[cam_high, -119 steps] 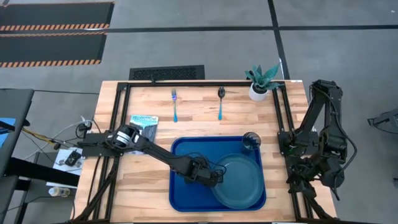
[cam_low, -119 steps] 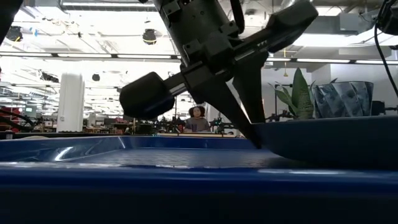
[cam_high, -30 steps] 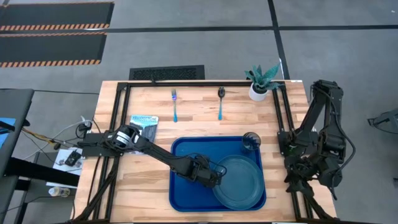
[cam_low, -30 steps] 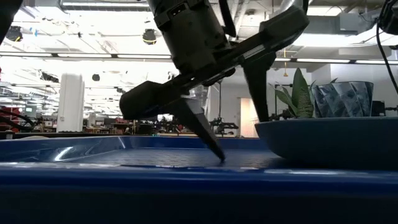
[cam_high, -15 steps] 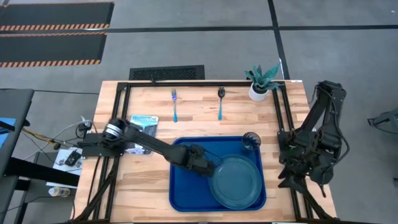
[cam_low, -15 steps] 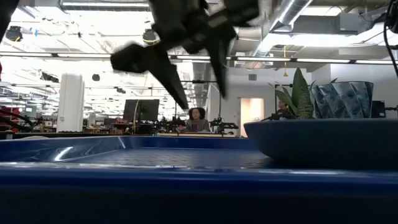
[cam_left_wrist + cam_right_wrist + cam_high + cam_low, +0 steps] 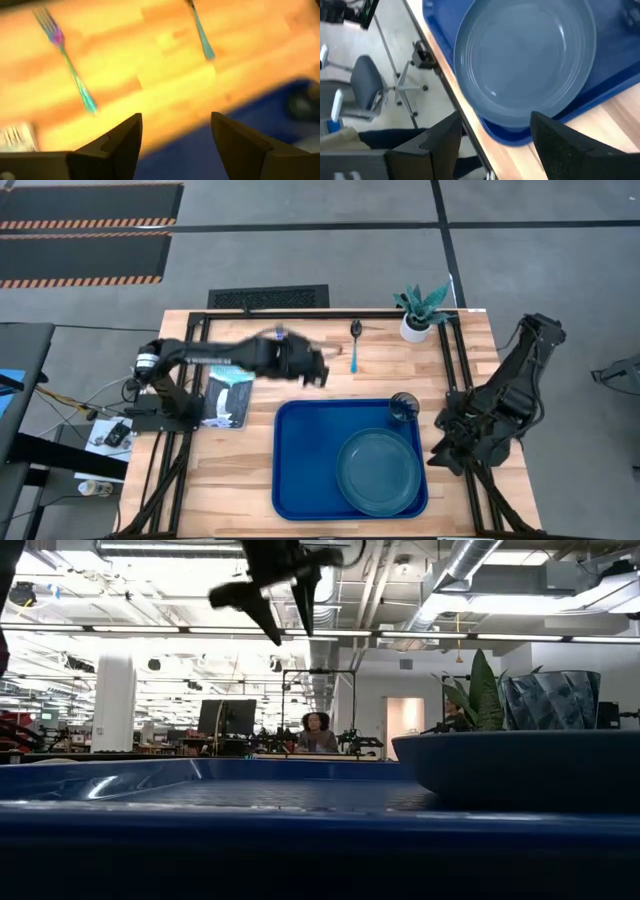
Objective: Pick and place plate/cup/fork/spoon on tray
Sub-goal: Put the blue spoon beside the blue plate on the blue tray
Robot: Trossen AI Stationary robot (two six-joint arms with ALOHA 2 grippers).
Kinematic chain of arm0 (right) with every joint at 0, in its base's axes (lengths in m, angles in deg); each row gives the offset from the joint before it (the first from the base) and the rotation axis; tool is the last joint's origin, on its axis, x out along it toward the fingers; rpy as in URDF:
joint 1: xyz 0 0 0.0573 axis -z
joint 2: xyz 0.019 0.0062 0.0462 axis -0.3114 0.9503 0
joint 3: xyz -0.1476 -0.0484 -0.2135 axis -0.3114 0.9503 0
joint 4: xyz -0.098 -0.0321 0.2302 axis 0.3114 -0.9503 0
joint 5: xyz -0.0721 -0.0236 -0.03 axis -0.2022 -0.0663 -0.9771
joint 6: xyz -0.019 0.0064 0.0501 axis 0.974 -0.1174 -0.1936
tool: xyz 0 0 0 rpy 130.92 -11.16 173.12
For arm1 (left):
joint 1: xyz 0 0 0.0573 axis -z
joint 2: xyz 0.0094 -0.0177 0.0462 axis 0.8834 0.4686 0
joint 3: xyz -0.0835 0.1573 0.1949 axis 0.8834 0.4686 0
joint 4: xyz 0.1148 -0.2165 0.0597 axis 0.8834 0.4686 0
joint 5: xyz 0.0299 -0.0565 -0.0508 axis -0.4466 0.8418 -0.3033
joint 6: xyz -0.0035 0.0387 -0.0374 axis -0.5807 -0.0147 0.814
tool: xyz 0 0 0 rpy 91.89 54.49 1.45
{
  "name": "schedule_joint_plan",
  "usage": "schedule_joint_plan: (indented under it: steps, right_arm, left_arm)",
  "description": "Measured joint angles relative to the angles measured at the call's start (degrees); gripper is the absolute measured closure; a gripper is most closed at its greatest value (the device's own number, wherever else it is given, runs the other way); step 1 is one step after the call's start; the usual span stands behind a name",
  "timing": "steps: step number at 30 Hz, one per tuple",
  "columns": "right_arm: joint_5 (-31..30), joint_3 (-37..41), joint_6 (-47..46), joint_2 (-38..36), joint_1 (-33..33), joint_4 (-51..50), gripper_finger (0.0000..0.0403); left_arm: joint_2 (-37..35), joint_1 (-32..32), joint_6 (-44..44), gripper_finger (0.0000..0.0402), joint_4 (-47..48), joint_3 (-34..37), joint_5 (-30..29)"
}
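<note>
The teal plate (image 7: 378, 470) lies flat in the near right part of the blue tray (image 7: 300, 455). The dark cup (image 7: 404, 408) stands in the tray's far right corner. Beyond the tray, the fork (image 7: 67, 70) and the spoon (image 7: 200, 30) lie on the wood, handles toward the tray. My left gripper (image 7: 315, 368) hovers open, high above the table between the tray's far edge and the fork, with nothing between its fingers (image 7: 285, 590). My right gripper (image 7: 495, 140) is open beside the tray's right side, looking at the plate (image 7: 525, 65).
A white pot with a green plant (image 7: 415, 315) stands at the far right corner. A printed packet (image 7: 228, 392) lies left of the tray. Black frame rails (image 7: 200, 330) run along the table's left, far and right sides. Bare wood (image 7: 330, 385) lies between the tray and the cutlery.
My left gripper has risen from the tray floor beside the plate and swung up toward the table's far edge, stopping above the wood near the fork, now open. The plate stays flat on the tray. My right arm has leaned toward the tray.
</note>
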Motion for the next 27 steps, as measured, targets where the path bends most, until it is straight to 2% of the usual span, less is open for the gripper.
schedule_joint_plan:
  steps: [3, 10, 15, 19, 21, 27]
  right_arm:
    - [-0.1, 0.0, 0.0, 0.8, 2.1, 0.4, 0.0143]
    - [0.0, 0.0, -0.7, 3.3, 7.3, 0.7, 0.0143]
    - [0.3, 0.0, -0.5, 5.0, 10.0, 2.1, 0.0143]
    - [0.3, 0.0, 1.8, 6.0, 11.7, 1.8, 0.0143]
    - [0.3, 0.0, 2.5, 6.2, 12.8, 1.7, 0.0143]
    - [0.6, 0.0, 5.8, 6.5, 16.5, 1.4, 0.0143]
  left_arm:
    - [0.2, -5.6, -5.6, 0.018, -1.1, 0.0, -0.1]
    - [0.9, -16.9, -17.4, 0.018, -15.5, 0.1, -0.9]
    - [1.9, -22.5, -22.4, 0.018, -16.4, 0.1, -0.4]
    - [3.6, -26.5, -22.8, 0.018, -17.9, 0.1, 4.0]
    - [4.7, -27.7, -21.4, 0.018, -18.7, 0.1, 8.3]
    - [10.9, -25.5, -20.1, 0.018, -26.4, 0.1, 14.1]
